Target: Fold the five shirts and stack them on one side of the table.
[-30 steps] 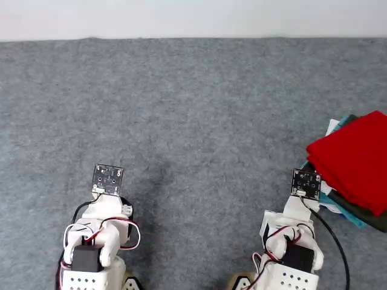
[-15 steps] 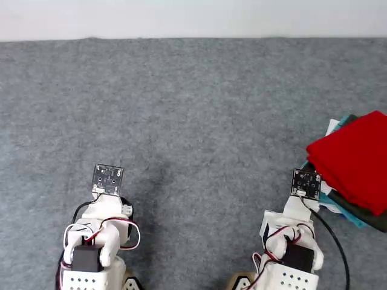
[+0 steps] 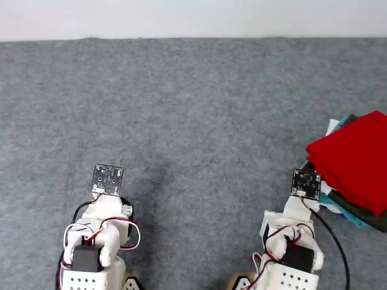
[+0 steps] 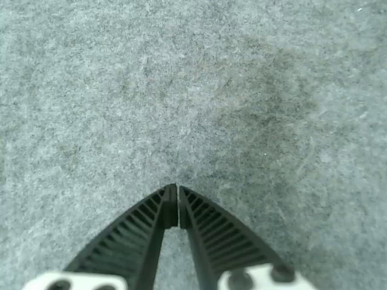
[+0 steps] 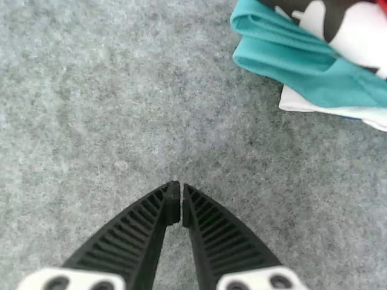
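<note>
Two arms, two claws, one pile of cloth on a grey felt-covered tabletop [image 3: 199,109]. The left arm [image 3: 100,232] sits at the near edge, left of centre. The left claw [image 4: 178,192] has its two black ribbed fingers pressed together at the tips, with nothing between them, pointing at bare felt. The right arm [image 3: 293,238] sits at the near edge, right of centre. The right claw [image 5: 181,187] is likewise pressed together and holds nothing, over bare felt just beside the pile. The stack of shirts [image 3: 354,175] lies at the far right edge of the tabletop, partly cut off by the frame. Layers counted by colour: one red shirt [image 3: 357,157] on top, one teal shirt [image 5: 290,63], one white layer [image 5: 320,104] and one dark layer [image 3: 372,219]. That makes four distinct colours; a fifth cannot be confirmed.
</note>
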